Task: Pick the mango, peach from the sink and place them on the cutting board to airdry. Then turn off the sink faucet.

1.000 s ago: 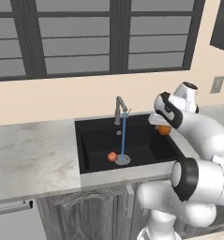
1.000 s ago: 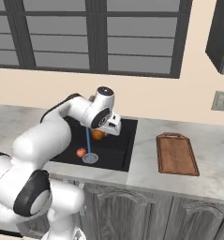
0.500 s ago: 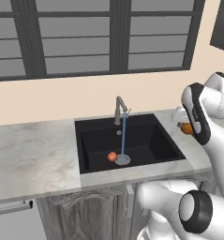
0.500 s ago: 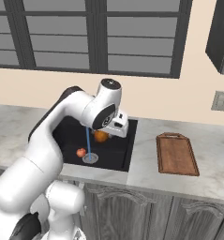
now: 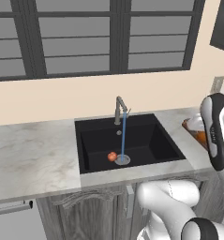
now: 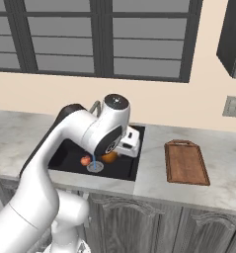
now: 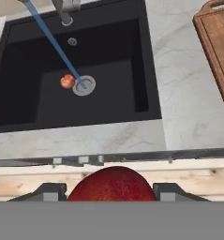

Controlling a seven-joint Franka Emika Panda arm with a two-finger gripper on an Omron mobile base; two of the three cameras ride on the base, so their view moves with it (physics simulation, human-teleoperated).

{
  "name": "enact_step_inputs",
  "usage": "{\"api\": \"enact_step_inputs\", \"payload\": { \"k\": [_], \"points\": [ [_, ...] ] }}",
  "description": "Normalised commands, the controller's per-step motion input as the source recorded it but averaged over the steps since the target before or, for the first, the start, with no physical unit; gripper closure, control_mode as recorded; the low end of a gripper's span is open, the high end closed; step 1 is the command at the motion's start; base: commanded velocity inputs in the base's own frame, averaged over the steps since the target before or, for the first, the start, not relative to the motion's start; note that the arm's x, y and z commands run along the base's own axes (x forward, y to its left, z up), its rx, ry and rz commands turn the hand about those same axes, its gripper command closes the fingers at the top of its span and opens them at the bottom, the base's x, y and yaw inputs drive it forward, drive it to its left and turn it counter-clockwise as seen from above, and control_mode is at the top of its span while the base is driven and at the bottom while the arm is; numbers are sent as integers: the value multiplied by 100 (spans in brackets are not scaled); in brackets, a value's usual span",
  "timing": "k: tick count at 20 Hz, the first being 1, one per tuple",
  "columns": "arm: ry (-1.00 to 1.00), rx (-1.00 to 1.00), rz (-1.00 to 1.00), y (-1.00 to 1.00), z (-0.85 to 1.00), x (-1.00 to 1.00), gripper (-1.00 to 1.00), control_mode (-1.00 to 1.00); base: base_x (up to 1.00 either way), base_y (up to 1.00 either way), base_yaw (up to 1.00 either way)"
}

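Swinging rightward over the last second, the arm has carried its fruit from above the back right of the sink [image 5: 148,140] to a spot off the basin's right side, and in the left base view the white forearm now stands at the right edge of the picture. The gripper [image 7: 111,190] is clamped on the mango [image 6: 108,157], which sits between the two dark finger tips; it looks orange from the right base view and from the left base view [image 5: 201,137], where the forearm hides most of it, while the hand view shows its near face as deep red [image 7: 112,183]. The peach [image 5: 112,156] lies on the floor of the matte-black basin, just beside the round steel drain [image 5: 122,160] on its left; the hand view gives it as a small reddish ball [image 7: 66,81] close to the drain [image 7: 84,85]. Water runs: a thin blue stream drops from the spout of the sink faucet [image 5: 119,108] onto the drain. The cutting board [image 6: 186,162] rests flat on the pale marble counter [image 6: 154,173], well to the right of the sink, with a strip of bare marble between them, and nothing lies on it. In the hand view the board's corner [image 7: 219,42] shows at the upper right, apart from the held fruit. Dark-framed windows [image 5: 113,37] run along the wall behind the faucet.
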Motion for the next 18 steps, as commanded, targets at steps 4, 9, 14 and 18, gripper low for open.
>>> {"api": "enact_step_inputs", "payload": {
  "k": [4, 9, 14, 18],
  "points": [
    [0, -7, -16, -42, 0, 0, 100, -100, 0, 0, 0],
    [-1, -8, -18, -45, 0, 4, 100, -100, 0, 0, 0],
    [0, -8, -18, -39, 0, 25, 100, -100, 0, 0, 0],
    [1, -2, -12, -43, 0, 36, 100, -100, 0, 0, 0]
  ]
}}
